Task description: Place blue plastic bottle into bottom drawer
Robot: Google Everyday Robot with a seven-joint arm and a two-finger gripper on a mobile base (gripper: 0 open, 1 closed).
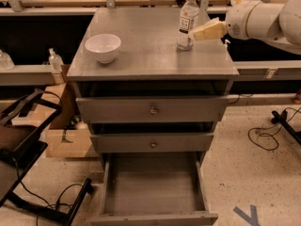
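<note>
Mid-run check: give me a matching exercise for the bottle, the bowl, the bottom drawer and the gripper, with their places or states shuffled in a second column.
Column one:
1. blue plastic bottle
2. white bowl
3. bottom drawer
4. gripper

Column two:
A. pulled far out, lowest of all
B. on the left part of the cabinet top
C. upright on the right part of the cabinet top
D. level with the bottle's upper half, just to its right

Pairs: 1-C; 2-B; 3-A; 4-D
</note>
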